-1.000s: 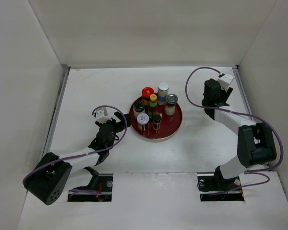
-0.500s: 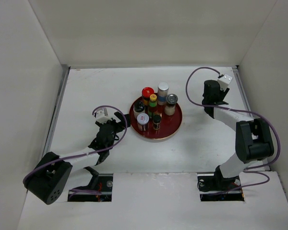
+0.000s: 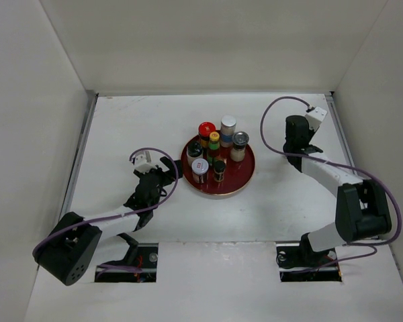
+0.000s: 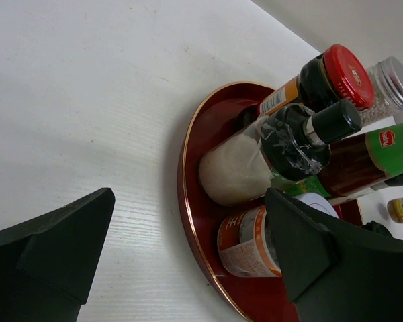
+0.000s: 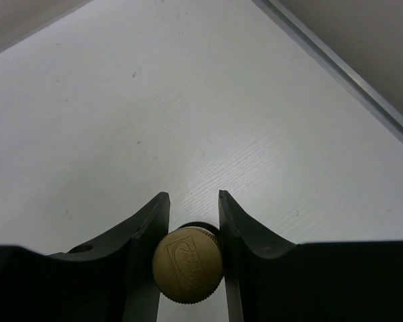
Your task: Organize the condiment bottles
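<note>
You have seven bottles point(image 3: 215, 151) on the tray point(image 3: 236, 180) | left gripper point(image 3: 171, 171) just left of tray | right gripper point(image 5: 192, 198) well right of tray, eighth bottle point(image 5: 187, 266) between its fingers, seemingly upright.

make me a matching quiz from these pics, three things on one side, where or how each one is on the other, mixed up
Things:
1. red-capped bottle
2. tan-capped bottle
3. left pincer

States:
a. open, beside the red tray
b. held in the right pincer
c. standing on the red tray

Pairs: 1-c, 2-b, 3-a
</note>
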Available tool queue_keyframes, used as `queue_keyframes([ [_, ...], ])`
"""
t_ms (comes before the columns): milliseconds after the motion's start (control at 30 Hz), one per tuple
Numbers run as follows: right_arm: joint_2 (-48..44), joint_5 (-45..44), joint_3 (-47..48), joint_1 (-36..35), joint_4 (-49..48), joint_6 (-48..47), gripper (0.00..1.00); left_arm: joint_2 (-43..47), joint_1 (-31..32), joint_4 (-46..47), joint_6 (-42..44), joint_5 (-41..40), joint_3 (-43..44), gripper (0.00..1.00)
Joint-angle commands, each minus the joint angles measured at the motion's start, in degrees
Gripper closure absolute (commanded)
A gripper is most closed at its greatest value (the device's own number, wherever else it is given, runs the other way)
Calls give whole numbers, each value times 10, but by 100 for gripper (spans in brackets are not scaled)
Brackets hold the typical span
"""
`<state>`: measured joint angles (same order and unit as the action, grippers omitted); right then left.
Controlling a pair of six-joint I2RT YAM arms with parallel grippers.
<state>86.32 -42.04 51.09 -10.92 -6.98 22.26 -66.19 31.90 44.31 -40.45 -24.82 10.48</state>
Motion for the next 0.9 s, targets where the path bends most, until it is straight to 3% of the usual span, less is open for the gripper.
queue_keyframes([
  [0, -76, -24, 2, -30, -31, -1, 80, 11, -1, 24, -4, -4, 5, 2],
  [267, -147, -21, -25, -146, -5, -13, 79, 30, -7, 15, -4, -39, -4, 2],
  [533, -121, 2, -12, -273, -8, 2, 79, 32, -9, -30, 3, -88, 9, 0],
  [867, -36, 32, -60, -333, -164, -16, 77, 38, -17, -55, 22, -117, 16, 0],
])
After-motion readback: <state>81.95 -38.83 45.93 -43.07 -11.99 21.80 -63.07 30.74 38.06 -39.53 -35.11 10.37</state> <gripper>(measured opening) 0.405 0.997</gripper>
